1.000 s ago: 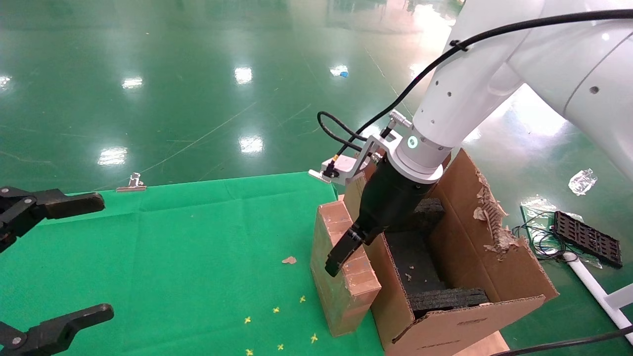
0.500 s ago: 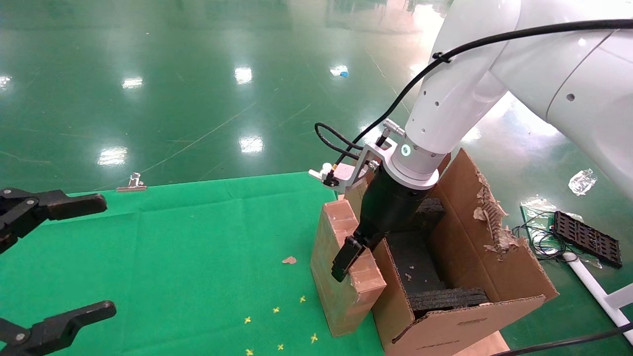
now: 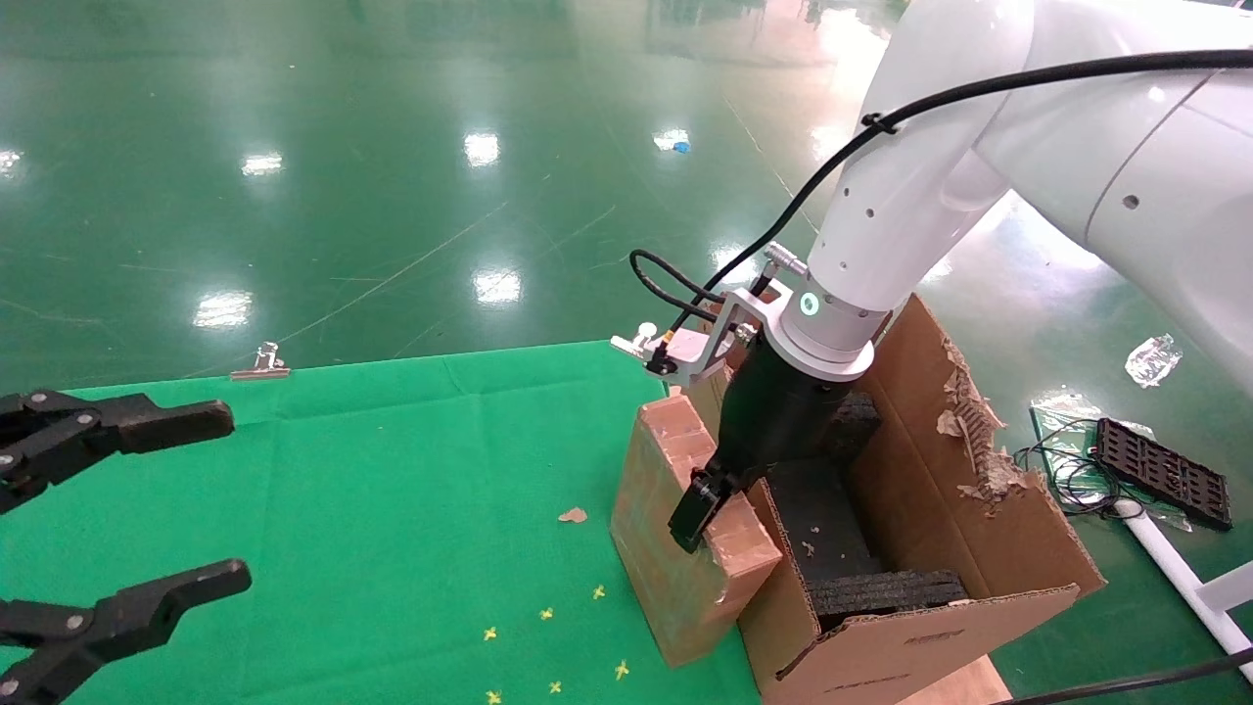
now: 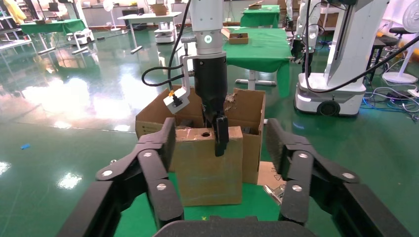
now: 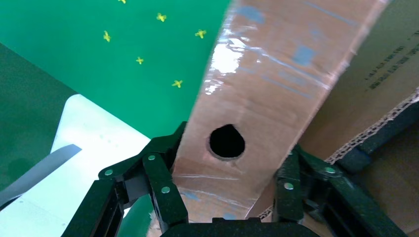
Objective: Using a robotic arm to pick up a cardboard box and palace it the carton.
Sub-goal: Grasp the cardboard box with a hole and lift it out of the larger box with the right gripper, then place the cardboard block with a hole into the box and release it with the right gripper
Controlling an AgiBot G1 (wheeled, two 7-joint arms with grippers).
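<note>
Green cloth [image 3: 392, 470] covers the table where the right gripper [image 3: 707, 501] straddles the top of the cardboard box [image 3: 675, 548], fingers clamped on both its sides. Its long axis runs alongside the carton [image 3: 979, 529], which stands touching it on the right, so the lift goes up and rightward; the left gripper [image 3: 127, 519] hangs wide apart, well away.

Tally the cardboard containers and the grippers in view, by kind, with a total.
Small closed cardboard box: 1
Large flapped carton: 1
Grippers: 2, right gripper clamped on the box's top, left gripper open over the green cloth
Total: 4
</note>
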